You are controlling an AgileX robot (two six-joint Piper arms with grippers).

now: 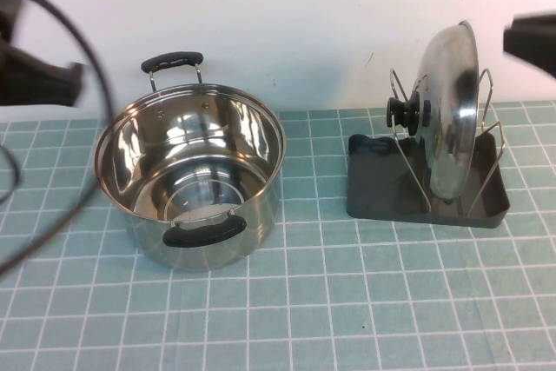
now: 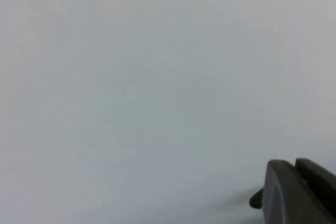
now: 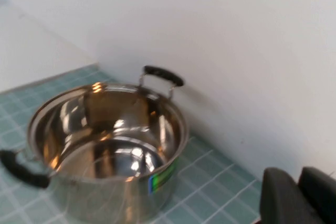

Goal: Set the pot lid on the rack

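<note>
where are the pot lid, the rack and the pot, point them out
pot lid [image 1: 453,110], high view, on its shiny dome
rack [image 1: 372,182], high view, on the bare black tray floor
pot [image 1: 139,219], high view, on its outer steel wall

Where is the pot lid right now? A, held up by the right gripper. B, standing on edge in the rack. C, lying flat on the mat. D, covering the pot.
B: the pot lid stands on edge between the wire loops of the rack, knob facing the open pot; the right gripper is off to the side at the frame's edge, and the left gripper is shut, facing a blank wall.
</note>
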